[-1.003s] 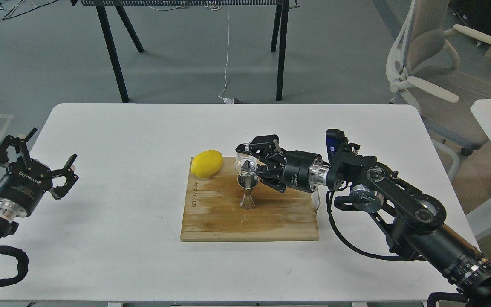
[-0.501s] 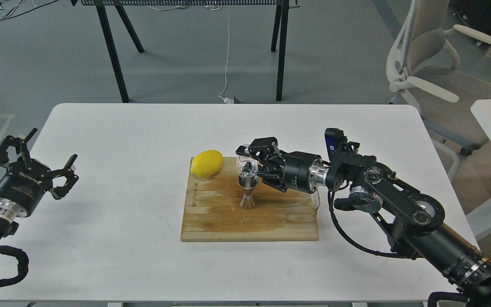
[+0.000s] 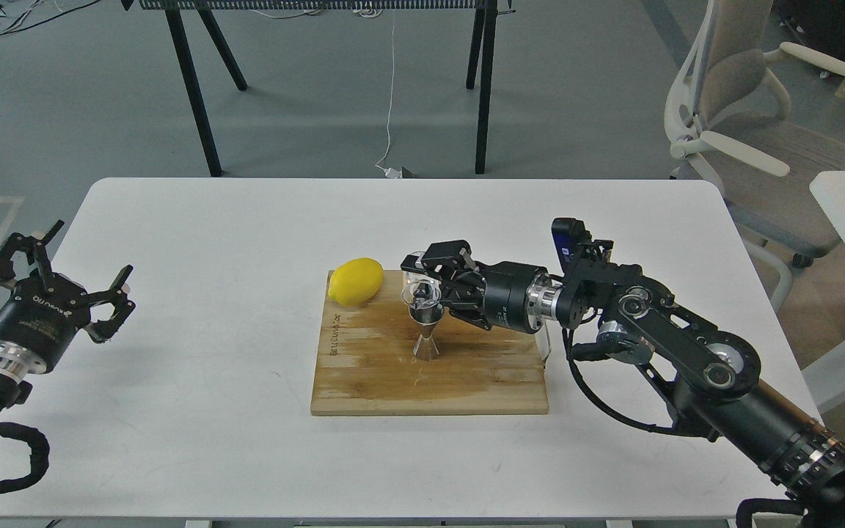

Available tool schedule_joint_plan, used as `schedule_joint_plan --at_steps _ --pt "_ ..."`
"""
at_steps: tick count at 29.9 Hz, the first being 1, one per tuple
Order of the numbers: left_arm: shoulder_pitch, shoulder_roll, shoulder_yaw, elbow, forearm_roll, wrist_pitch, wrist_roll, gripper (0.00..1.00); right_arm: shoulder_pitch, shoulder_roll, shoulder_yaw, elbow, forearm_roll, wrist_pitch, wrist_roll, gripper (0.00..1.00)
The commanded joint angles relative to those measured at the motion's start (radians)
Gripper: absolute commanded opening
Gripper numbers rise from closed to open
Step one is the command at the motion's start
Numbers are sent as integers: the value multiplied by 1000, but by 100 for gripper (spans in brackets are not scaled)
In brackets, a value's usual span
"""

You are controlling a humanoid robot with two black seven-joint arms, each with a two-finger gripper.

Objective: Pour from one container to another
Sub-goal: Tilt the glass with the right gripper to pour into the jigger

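Two fingers of the right gripper [image 3: 422, 282] clasped the clear cup [image 3: 421, 291], tipped directly above the jigger [image 3: 426, 330]. Left of the jigger, the left gripper [image 3: 56, 268] hung spread apart, holding nothing.

This looks like a robotics lab or office workspace: a white table [image 3: 195, 352] stands on a grey floor [image 3: 63, 110], with a pale office chair [image 3: 752, 139] beside it, black metal table legs [image 3: 195, 95] behind, and cables [image 3: 389, 110] trailing across the floor.
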Motion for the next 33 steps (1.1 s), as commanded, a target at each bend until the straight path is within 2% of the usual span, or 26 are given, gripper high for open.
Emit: schedule_joint_plan --at_steps 1,33 --pt "0 1 0 0 1 0 0 99 12 -1 -9 0 -8 -1 1 23" --pt "0 -1 0 11 1 0 0 99 24 -22 -14 24 -120 -1 6 23"
